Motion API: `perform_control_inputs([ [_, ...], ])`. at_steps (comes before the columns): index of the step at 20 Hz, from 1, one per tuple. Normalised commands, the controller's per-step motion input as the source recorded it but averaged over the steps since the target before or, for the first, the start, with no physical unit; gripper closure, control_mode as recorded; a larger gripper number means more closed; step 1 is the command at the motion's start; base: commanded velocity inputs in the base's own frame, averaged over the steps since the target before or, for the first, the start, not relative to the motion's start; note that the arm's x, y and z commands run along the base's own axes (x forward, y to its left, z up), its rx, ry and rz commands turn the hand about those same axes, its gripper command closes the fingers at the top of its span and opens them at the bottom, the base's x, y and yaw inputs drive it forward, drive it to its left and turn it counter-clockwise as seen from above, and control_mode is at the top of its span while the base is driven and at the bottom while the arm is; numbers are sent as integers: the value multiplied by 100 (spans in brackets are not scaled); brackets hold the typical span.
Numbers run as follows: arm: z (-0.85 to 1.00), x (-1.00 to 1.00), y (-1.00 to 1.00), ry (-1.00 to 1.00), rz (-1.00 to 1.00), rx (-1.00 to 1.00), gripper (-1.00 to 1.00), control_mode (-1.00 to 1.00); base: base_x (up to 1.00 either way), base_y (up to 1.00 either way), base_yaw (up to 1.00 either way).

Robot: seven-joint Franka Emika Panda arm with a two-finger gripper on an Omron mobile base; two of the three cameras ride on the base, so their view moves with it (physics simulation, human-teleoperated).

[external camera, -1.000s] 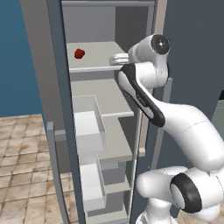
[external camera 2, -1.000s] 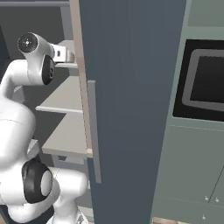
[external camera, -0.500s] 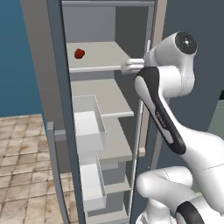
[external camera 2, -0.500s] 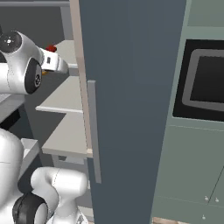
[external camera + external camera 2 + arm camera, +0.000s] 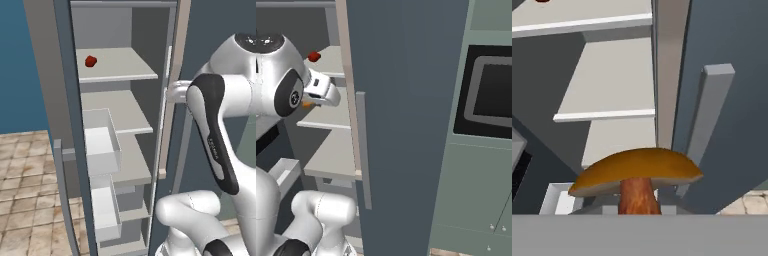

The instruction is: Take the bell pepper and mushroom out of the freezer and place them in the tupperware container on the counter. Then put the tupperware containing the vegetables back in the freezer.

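Hand (image 5: 308, 103) is clamped narrow on the mushroom (image 5: 637, 175); I've got it by the stem, cap up, at the freezer's (image 5: 125, 30) open front by the door edge. In the right base view I see just an orange sliver at the fingertips.

Left to right: pepper (image 5: 90, 61) sits alone on the top shelf (image 5: 120, 67), back-left, well apart from the hand. White door bins (image 5: 100, 142) lie below it, the hand with the mushroom is right of that, and the door (image 5: 406, 100) is furthest right.

Handling guess: mushroom is light, soft, cap overhangs, so it could pivot in the grip; the stem hold looks right, keep squeeze gentle. Pepper looks glossy, rounded, likely slippery; I'd take it across the widest middle.
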Motion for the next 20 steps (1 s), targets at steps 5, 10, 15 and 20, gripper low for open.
perform_control_inputs([
  [5, -56, -9, -38, 12, 0, 0, 100, -100, 0, 0, 0],
  [10, -62, 0, -30, 3, 0, 0, 100, -100, 0, 0, 0],
  [15, -42, -9, -3, 1, 0, 0, 100, -100, 0, 0, 0],
  [20, -7, -22, 0, 0, 0, 0, 100, 100, -50, 0, 0],
])
